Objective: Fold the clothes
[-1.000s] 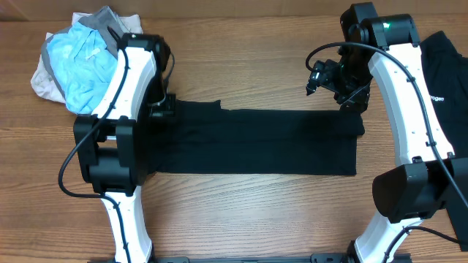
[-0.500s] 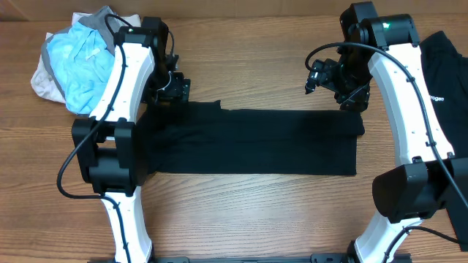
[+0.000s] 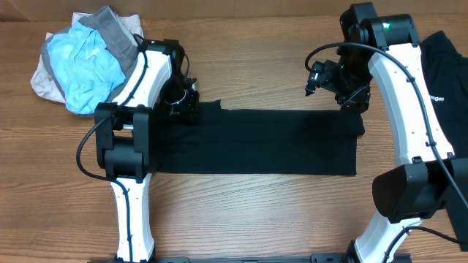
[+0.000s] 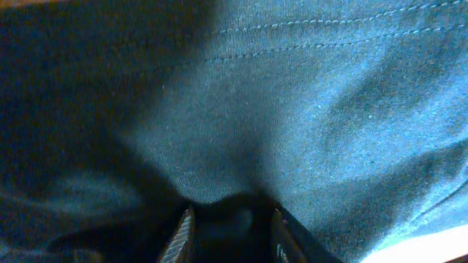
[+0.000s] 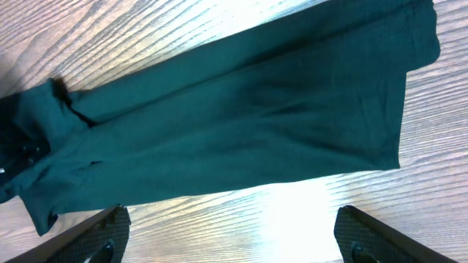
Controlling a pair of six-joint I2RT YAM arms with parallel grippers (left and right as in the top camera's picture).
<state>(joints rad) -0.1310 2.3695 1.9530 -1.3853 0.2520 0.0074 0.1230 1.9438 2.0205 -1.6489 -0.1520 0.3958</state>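
Observation:
The clothes [image 3: 256, 142] lie as a long black band folded across the middle of the table. My left gripper [image 3: 186, 102] is down on the band's far left corner. In the left wrist view the clothes [image 4: 292, 109] fill the frame with a stitched hem near the top, and a dark bunch of fabric sits between the left gripper's closing fingers. My right gripper [image 3: 322, 77] hovers above the bare wood just beyond the band's far right end. The right wrist view shows the clothes [image 5: 241, 124] below it and the right gripper [image 5: 234, 241] wide open, nothing between its fingers.
A light-blue, grey and beige bundle [image 3: 80, 62] lies at the back left, close behind the left arm. A black garment with white lettering [image 3: 446, 73] hangs at the right edge. Bare wooden table [image 3: 256, 212] runs along the front.
The left gripper has swung right and come down onto the garment's far left corner, and its jaws have narrowed on the fabric. The right arm has stayed still.

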